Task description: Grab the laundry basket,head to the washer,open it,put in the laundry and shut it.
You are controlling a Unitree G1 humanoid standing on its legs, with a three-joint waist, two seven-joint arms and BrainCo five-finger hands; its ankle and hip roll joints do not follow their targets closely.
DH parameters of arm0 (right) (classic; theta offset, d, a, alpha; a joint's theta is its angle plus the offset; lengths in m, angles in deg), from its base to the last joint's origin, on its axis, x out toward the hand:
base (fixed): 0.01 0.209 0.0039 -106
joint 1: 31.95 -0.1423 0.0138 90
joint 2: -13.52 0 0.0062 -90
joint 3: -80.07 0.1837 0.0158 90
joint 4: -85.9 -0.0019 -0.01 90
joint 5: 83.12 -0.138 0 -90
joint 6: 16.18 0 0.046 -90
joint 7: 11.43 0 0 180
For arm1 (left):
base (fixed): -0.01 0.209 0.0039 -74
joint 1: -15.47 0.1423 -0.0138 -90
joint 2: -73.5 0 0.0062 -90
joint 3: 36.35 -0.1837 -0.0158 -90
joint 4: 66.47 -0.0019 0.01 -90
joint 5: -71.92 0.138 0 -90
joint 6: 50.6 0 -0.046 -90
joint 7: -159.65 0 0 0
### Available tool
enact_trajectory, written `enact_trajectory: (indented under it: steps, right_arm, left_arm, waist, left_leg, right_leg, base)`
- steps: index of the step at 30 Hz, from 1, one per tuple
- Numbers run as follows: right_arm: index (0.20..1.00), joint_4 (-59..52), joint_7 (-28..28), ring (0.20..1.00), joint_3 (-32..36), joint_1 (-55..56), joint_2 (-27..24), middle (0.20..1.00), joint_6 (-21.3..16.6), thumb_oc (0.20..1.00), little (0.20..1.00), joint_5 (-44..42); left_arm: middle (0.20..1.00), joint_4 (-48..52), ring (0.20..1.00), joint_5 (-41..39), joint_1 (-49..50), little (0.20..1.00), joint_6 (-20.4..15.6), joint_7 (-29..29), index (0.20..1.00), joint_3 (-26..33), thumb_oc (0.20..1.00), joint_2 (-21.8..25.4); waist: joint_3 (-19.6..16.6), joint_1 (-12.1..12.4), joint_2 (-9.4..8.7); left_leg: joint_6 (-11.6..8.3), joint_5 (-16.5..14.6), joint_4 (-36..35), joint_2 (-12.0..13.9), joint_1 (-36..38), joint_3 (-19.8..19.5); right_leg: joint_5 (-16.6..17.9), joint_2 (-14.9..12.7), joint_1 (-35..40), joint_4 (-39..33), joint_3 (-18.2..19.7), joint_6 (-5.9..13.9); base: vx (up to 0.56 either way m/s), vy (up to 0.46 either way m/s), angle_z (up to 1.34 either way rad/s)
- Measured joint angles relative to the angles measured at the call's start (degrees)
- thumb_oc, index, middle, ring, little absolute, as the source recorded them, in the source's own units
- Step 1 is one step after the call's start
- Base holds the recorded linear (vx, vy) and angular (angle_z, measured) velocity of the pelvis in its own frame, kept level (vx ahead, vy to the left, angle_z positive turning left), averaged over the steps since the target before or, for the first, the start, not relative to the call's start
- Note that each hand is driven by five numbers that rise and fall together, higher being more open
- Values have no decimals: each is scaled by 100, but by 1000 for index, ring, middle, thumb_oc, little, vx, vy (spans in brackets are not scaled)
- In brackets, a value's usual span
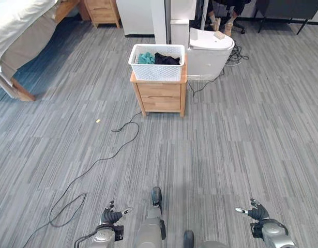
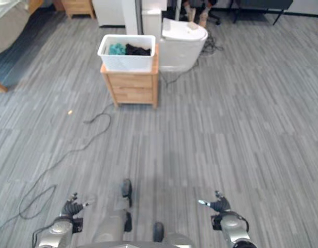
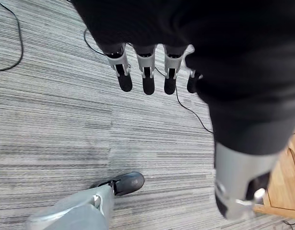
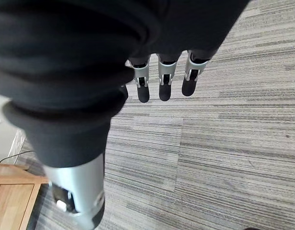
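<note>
Both arms hang low at the robot's sides. The left hand (image 1: 113,216) and right hand (image 1: 258,211) hold nothing, fingers (image 3: 146,76) straight and relaxed, thumbs apart.

Two head eyes looking down from high up at the wooden cabinet (image 1: 160,95) far ahead, both sharing it, wrist cameras close over floor, maybe beside that cabinet

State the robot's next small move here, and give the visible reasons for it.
Probably walk forward toward the white laundry basket. It sits on the wooden nightstand across bare floor, far beyond both hands, and the left hand and right hand hang low, open and holding nothing.
</note>
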Motion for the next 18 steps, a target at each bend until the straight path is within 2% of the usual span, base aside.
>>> enact_trajectory:
  steps: [1,2,3,4,5,6,7,8,9,10,11,12,13,14,15,16,17,18]
  right_arm:
    - [1000,-22,-1,1000,-7,47,-48,1000,0,1000,1000,2]
    - [1000,-17,7,1000,22,84,-17,1000,9,1000,1000,1]
    - [1000,14,-5,1000,62,176,95,1000,25,1000,1000,2]
    - [1000,-10,-9,1000,62,173,117,1000,27,1000,1000,2]
    - [1000,-80,-15,1000,62,215,173,1000,19,1000,1000,2]
    - [1000,-127,-16,1000,55,224,236,1000,11,1000,1000,0]
    - [1000,-199,-21,1000,12,217,284,1000,11,1000,1000,1]
    - [1000,-364,-18,1000,-11,205,358,1000,-10,1000,1000,4]
    - [1000,-432,-17,1000,-8,168,386,1000,-10,1000,1000,4]
    - [1000,-488,-20,1000,-9,79,405,1000,-20,1000,1000,6]
    - [1000,-531,-20,1000,-32,-24,423,1000,-46,1000,1000,13]
    - [1000,-577,-29,1000,-43,-46,403,1000,-53,1000,1000,30]
    - [1000,-573,-39,1000,-71,-109,407,1000,-55,1000,1000,63]
    - [1000,-540,-92,1000,-127,-110,418,1000,-44,1000,1000,103]
    - [1000,-547,-118,1000,-139,-22,392,1000,-36,1000,1000,104]
    - [1000,-541,-128,1000,-145,-34,407,1000,-28,1000,1000,104]
    - [1000,-533,-130,1000,-133,-53,407,1000,-32,1000,1000,104]
    - [1000,-527,-125,1000,-120,-43,398,1000,-29,1000,1000,104]
  left_arm:
    - [1000,5,1000,1,90,1000,0,3,1000,-9,1000,-20]
    - [1000,-17,1000,0,116,1000,12,3,1000,-7,1000,-4]
    - [1000,-79,1000,9,47,1000,50,6,1000,4,1000,26]
    - [1000,-121,1000,13,11,1000,62,2,1000,-13,1000,20]
    - [1000,-121,1000,15,18,1000,64,4,1000,-21,1000,40]
    - [1000,-55,1000,16,6,1000,49,14,1000,-17,1000,124]
    - [1000,-35,1000,15,-17,1000,45,23,1000,-17,1000,233]
    - [1000,-48,1000,18,-89,1000,51,45,1000,-4,1000,380]
    - [1000,-61,1000,18,-164,1000,54,61,1000,-13,1000,428]
    - [1000,-49,1000,18,-204,1000,55,75,1000,-24,1000,444]
    - [1000,-68,1000,17,-260,1000,48,81,1000,-29,1000,428]
    - [1000,-67,1000,17,-287,1000,43,88,1000,-27,1000,408]
    - [1000,-88,1000,16,-294,1000,46,97,1000,-8,1000,394]
    - [1000,-64,1000,16,-285,1000,47,99,1000,-8,1000,388]
    - [1000,-52,1000,16,-266,1000,34,107,1000,-2,1000,360]
    - [1000,-70,1000,15,-261,1000,31,108,1000,3,1000,367]
    - [1000,-273,1000,16,-214,1000,54,106,1000,20,1000,347]
    - [1000,-415,1000,16,-193,1000,105,100,1000,24,1000,317]
  waist:
    - [-65,47,114]
    - [-69,31,81]
    - [-81,25,-149]
    - [-86,30,-154]
    - [-148,-11,-123]
    - [-258,-53,-202]
    - [-321,-67,-325]
    - [-369,-99,-452]
    - [-351,-95,-462]
    - [-297,-68,-423]
    - [-188,-128,-267]
    - [-148,-142,-218]
    - [-24,-92,-92]
    - [-17,-178,-87]
    - [-14,-266,-57]
    - [7,-248,-90]
    - [12,-254,-162]
    - [37,-312,-208]
  left_leg:
    - [83,-26,-36,34,190,51]
    - [347,360,-126,-13,297,35]
    - [489,313,57,-246,451,232]
    - [577,249,112,-302,537,259]
    - [673,136,126,-343,702,253]
    - [801,-46,106,-460,769,248]
    - [814,-110,121,-593,810,289]
    - [935,-173,111,-791,894,366]
    - [1035,-333,85,-879,1003,368]
    - [1042,-348,23,-915,1161,401]
    - [1032,-378,-8,-886,1354,350]
    - [1012,-489,-62,-837,1505,313]
    - [952,-521,-143,-821,1685,367]
    - [950,-552,-129,-895,1821,383]
    - [956,-765,-138,-880,1933,403]
    - [876,-860,-147,-935,1998,404]
    - [841,-1008,-125,-984,2076,408]
    - [893,-1017,-128,-1025,2165,407]
  right_leg:
    - [-112,39,130,4,78,135]
    - [-244,-26,270,8,129,216]
    - [-453,-354,320,354,141,411]
    - [-536,-420,200,802,120,488]
    - [-706,-549,-246,1980,124,590]
    - [-761,-681,-602,2684,147,661]
    - [-710,-876,-978,3501,188,731]
    - [-719,-1146,-1435,4275,249,753]
    - [-718,-1260,-1689,4544,276,752]
    - [-764,-1338,-1971,4815,205,675]
    - [-798,-1261,-2212,4741,114,631]
    - [-831,-1193,-2335,4619,26,659]
    - [-842,-1184,-2529,4332,-159,670]
    - [-773,-1163,-2920,3764,-332,719]
    - [-710,-1110,-3163,3574,-433,788]
    - [-631,-1117,-3305,3283,-522,818]
    - [-437,-1057,-3449,2486,-497,858]
    - [-209,-1019,-3502,1960,-494,859]
  base:
    - [579,272,-33]
    - [670,338,-26]
    - [378,201,-14]
    - [430,285,-9]
    - [189,150,2]
    - [307,224,0]
    - [320,191,6]
    - [322,190,-2]
    - [351,185,-15]
    - [382,122,-12]
    - [382,122,-13]
    - [240,54,-15]
    - [283,35,11]
    - [431,31,34]
    - [556,20,52]
    - [424,-28,7]
    - [406,-43,-7]
    - [411,-60,-2]
